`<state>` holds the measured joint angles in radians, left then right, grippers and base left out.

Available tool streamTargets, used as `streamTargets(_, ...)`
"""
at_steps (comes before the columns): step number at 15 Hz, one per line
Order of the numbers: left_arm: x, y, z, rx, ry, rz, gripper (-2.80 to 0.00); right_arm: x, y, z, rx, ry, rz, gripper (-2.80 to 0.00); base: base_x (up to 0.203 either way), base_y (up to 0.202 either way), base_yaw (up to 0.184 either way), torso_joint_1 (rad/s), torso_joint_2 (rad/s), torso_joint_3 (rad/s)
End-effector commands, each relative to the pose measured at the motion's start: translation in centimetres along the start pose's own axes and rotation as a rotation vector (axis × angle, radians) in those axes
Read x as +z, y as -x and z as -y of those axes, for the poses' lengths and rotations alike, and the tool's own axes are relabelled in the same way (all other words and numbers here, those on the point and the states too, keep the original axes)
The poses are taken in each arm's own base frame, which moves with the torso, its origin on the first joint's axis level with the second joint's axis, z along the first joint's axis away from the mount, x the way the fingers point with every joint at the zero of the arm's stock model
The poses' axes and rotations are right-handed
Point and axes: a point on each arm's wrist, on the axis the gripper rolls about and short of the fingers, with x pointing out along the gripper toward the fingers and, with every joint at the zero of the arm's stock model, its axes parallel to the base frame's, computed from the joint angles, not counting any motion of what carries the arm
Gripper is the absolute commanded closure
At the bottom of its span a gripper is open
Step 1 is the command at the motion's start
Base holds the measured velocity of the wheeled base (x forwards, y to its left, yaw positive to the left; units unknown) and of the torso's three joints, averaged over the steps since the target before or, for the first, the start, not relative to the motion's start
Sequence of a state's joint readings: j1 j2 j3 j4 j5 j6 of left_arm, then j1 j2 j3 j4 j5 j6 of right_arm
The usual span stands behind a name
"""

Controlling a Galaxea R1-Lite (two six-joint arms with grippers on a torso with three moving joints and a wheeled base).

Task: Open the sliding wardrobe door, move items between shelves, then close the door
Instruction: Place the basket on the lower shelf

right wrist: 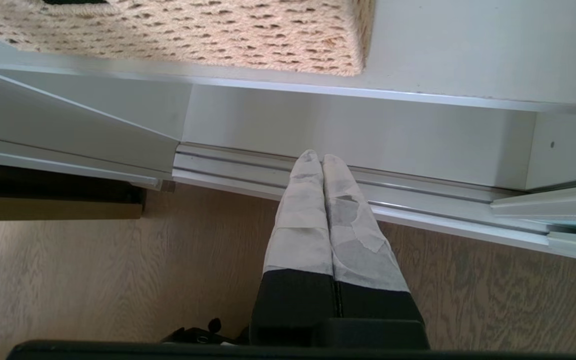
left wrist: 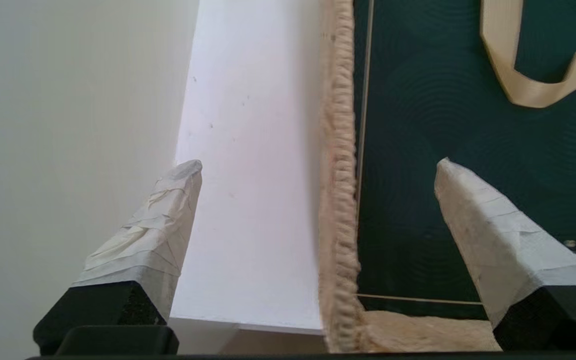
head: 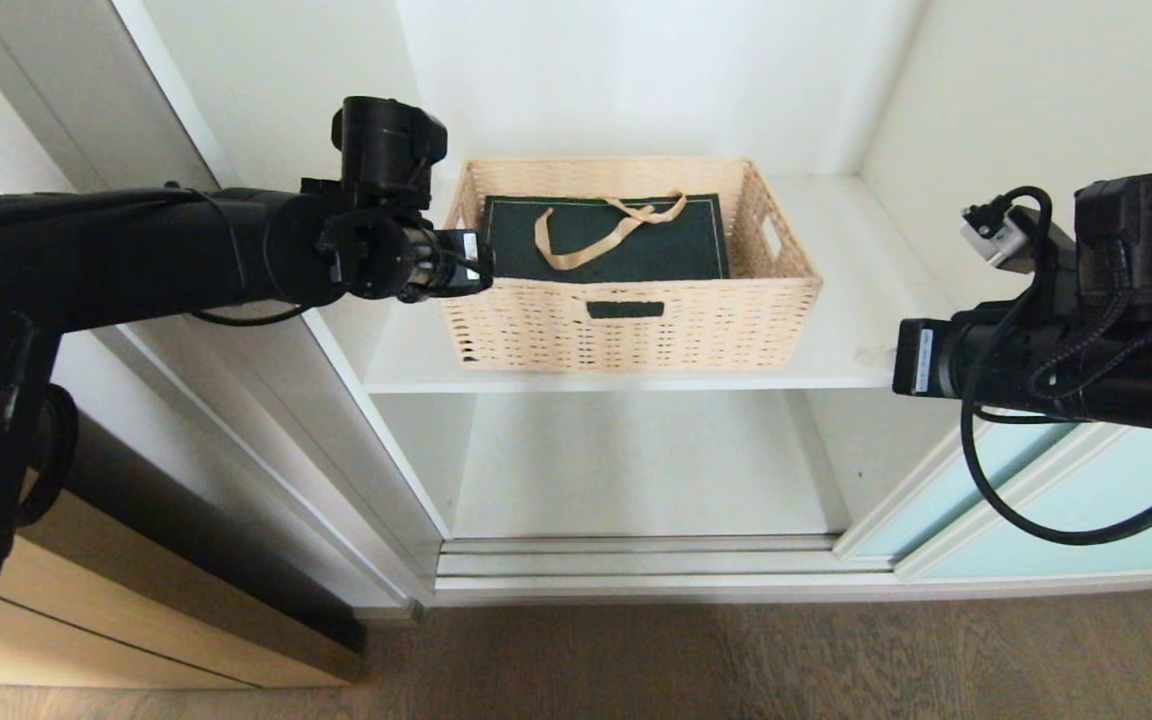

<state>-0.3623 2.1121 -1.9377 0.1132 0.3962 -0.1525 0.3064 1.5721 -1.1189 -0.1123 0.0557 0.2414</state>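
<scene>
Wardrobe interior seen from my head camera, door slid open. The wicker basket (head: 631,290) stands on the upper shelf (head: 856,330), set toward that board's left half and close to its front edge. The dark green gift bag (head: 606,245) lies flat inside the basket, its gold ribbon handle (head: 606,230) looped across its top face. The lower shelf (head: 636,470) lies beneath. The sliding door (head: 1056,490), frosted blue-green glass in a pale frame, is pushed to the right, with only its lower corner in view behind my right arm.

My left gripper (left wrist: 318,165) is at the basket's left wall, its jaws spread wide. In the left wrist view the taped fingers (left wrist: 168,220) straddle the basket's woven rim (left wrist: 338,150): one over the bare shelf outside the basket, the other over the gift bag inside. Neither finger touches the rim.

My right gripper (right wrist: 323,160) is held off to the right, in front of the wardrobe. Its jaws are pressed together on nothing, pointing at the door track (right wrist: 418,200) where it meets the wood-grain floor (right wrist: 118,270).
</scene>
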Motion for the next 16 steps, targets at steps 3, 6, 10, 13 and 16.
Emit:
streamTargets(3,-0.49,-0.59,0.1,-0.032,0.015,-0.015,-2.8,-0.14,-0.13,0.03,0.0,0.0,-0.006,0.0,0.0,0.0,0.0,0.0,0.0,0.0)
streamTargets(6,-0.59,-0.7,0.12,-0.03,0.015,-0.018,-2.8,-0.05,-0.11,0.01,0.0,0.001,-0.001,0.0,0.0,0.0,0.0,0.0,0.0,0.0)
streamTargets(10,-0.27,-0.43,0.07,-0.036,0.017,-0.007,0.0,0.11,0.15,-0.05,0.001,0.001,0.006,0.0,0.0,0.0,0.0,0.0,0.0,0.0)
streamTargets(13,-0.64,-0.73,0.09,-0.045,0.013,-0.023,0.0,0.19,0.17,-0.07,0.002,0.001,0.009,0.0,0.0,0.0,0.0,0.0,0.0,0.0)
streamTargets(16,-0.31,-0.01,0.03,-0.101,0.011,-0.04,0.0,0.43,0.26,-0.09,0.003,0.001,0.018,0.0,0.0,0.0,0.0,0.0,0.0,0.0)
